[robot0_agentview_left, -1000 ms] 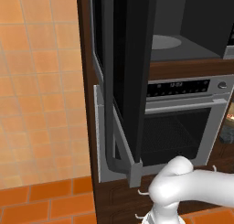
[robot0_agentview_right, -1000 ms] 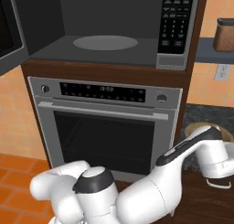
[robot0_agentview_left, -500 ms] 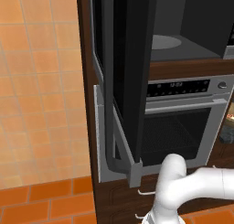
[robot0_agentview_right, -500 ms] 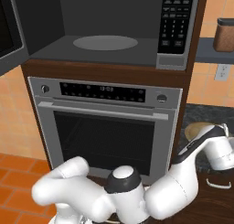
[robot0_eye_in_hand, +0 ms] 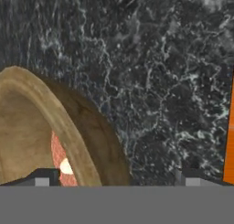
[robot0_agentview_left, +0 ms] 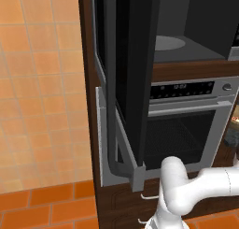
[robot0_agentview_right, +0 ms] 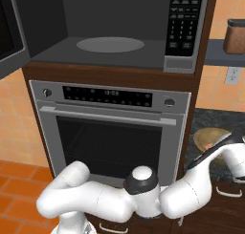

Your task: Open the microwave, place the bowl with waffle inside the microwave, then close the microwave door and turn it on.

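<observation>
The microwave (robot0_agentview_right: 115,32) is sitting across the top of the right base view with its cavity exposed — the microwave door (robot0_agentview_left: 133,74) is standing swung out, edge-on, in the middle of the left base view. The bowl (robot0_eye_in_hand: 50,131) is lying at the lower left of the hand view on the dark speckled counter (robot0_eye_in_hand: 155,81), something reddish showing inside. The gripper (robot0_eye_in_hand: 114,179) is hanging spread wide at the bottom, one fingertip inside the rim, one outside.
</observation>
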